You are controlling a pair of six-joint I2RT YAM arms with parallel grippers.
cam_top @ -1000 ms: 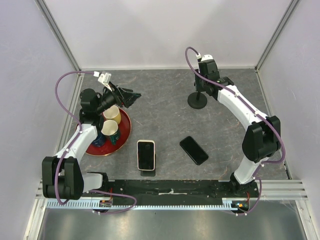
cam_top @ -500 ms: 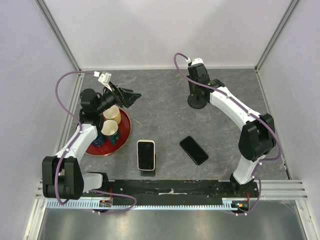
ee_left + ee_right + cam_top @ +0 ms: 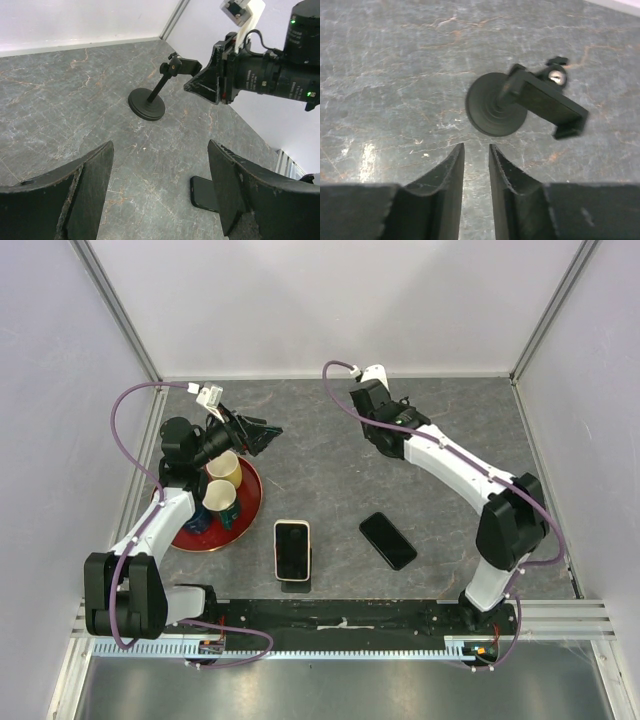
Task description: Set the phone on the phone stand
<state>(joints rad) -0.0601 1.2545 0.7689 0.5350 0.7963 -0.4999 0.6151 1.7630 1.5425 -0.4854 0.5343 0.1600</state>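
A black phone [image 3: 388,540] lies flat on the grey table, also seen past my left fingers [image 3: 202,194]. The black phone stand [image 3: 496,111] has a round base and a tilted holder [image 3: 547,102]. It stands at the back of the table [image 3: 146,103] and is mostly hidden under my right arm in the top view. My right gripper [image 3: 476,147] hovers just short of the base, with a narrow gap between its fingers and nothing in it. My left gripper [image 3: 160,190] is wide open and empty, held high over the left side [image 3: 262,433].
A second phone in a white case [image 3: 292,550] lies near the front edge. A red tray [image 3: 250,510] at the left holds three mugs. Walls close in the back and both sides.
My right arm has swung left, from over the stand's top to just left of it. The left arm and both phones have not moved.
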